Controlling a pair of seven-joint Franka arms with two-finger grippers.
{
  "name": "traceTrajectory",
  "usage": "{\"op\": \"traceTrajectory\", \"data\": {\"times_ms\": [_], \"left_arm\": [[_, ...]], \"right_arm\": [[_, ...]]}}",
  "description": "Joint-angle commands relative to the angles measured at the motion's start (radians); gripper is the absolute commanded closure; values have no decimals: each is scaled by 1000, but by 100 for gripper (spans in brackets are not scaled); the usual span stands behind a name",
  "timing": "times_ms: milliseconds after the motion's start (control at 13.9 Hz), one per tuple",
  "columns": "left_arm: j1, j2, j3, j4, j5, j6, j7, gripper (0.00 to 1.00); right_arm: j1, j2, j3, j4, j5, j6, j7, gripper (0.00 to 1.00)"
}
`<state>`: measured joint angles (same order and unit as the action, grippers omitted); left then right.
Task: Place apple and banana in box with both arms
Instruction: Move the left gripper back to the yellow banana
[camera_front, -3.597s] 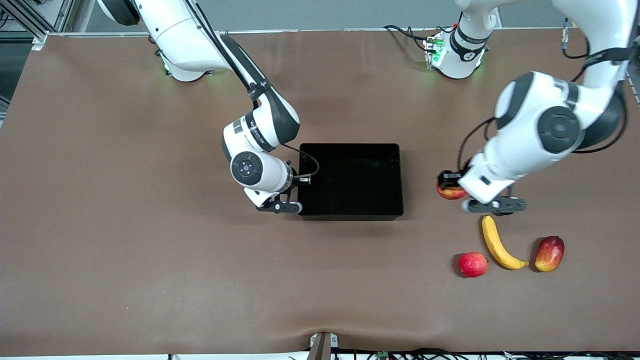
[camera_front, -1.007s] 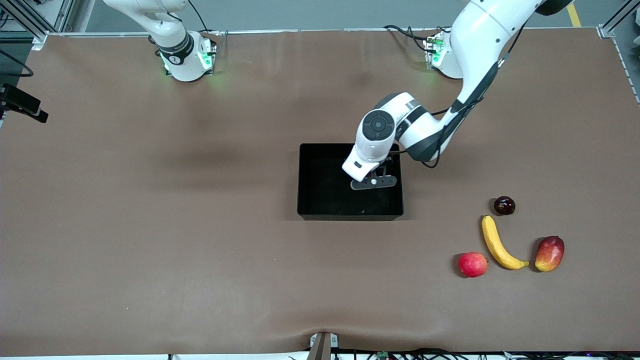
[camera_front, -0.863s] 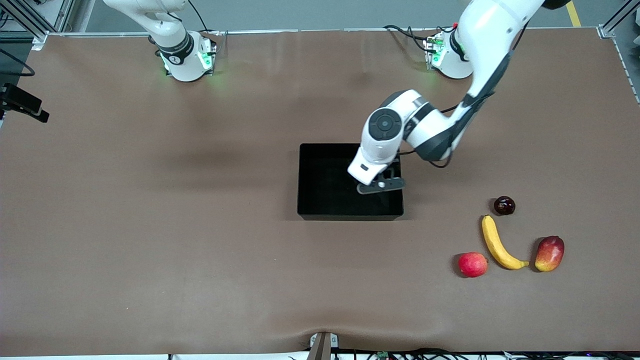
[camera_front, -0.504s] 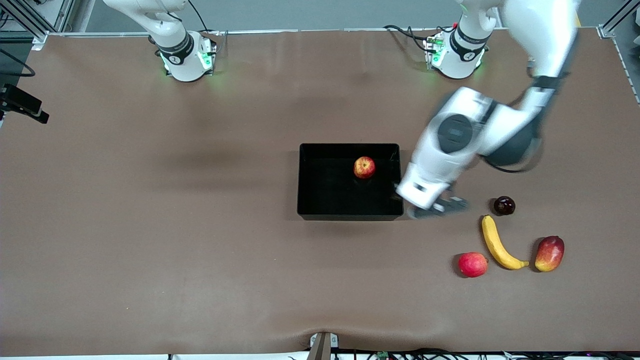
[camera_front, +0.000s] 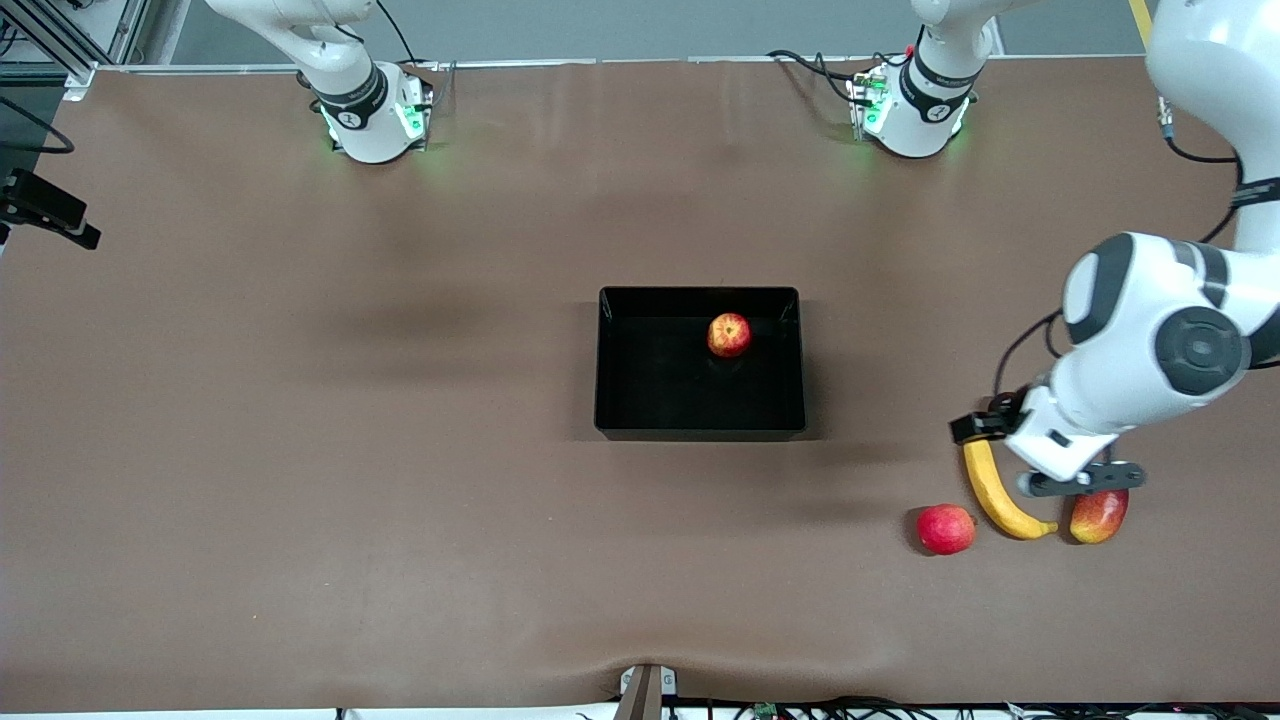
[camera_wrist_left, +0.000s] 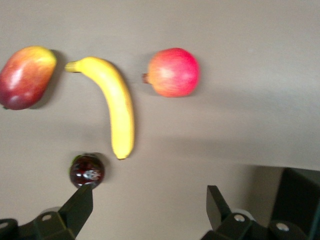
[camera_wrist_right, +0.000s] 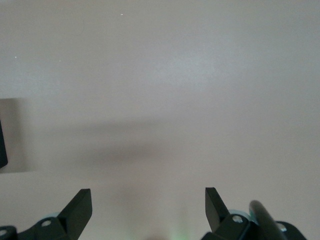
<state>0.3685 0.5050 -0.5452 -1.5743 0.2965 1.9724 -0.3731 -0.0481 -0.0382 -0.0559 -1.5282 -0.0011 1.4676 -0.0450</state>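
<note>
You are looking at the apple lying in the box, toward its one o'clock corner; earlier the left gripper was covering that spot. That left gripper has since swung away toward the left arm's end of the table and is now hanging in the air over the fruit cluster, between the banana and the mango, its jaws spread wide and holding nothing. In the left wrist view you are seeing both fingers standing well apart. The banana is lying untouched on the table at about four o'clock from the box, with the pinkish-red round fruit just beside it, nearer the front camera. The small dark fruit is showing only in the left wrist view now, hidden under the arm in the front view. The right arm is waiting, its right gripper at the left edge of the front view, jaws wide over bare table.
</note>
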Motion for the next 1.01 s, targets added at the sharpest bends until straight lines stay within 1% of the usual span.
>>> {"op": "traceTrajectory", "data": {"times_ms": [0,144,360,504,719,935], "left_arm": [[78,47,-7,4,0,86,-10,0],[124,105,-5,3,-2,150,-10,0],[176,190,-5,13,-14,245,-9,6],[223,231,-2,28,-16,272,-7,7],[211,270,-2,46,-17,331,-58,11],[182,322,-2,97,-16,342,-90,17]], "right_arm": [[16,-17,1,-3,-22,0,-6,0],[19,-17,1,-3,-22,0,-6,0],[14,-17,-4,-3,-19,-3,-3,0],[13,-17,-5,-3,-17,-6,-1,0],[13,-17,-5,-3,-17,-10,-1,0],[11,-14,-8,-3,-16,-10,-1,0]]}}
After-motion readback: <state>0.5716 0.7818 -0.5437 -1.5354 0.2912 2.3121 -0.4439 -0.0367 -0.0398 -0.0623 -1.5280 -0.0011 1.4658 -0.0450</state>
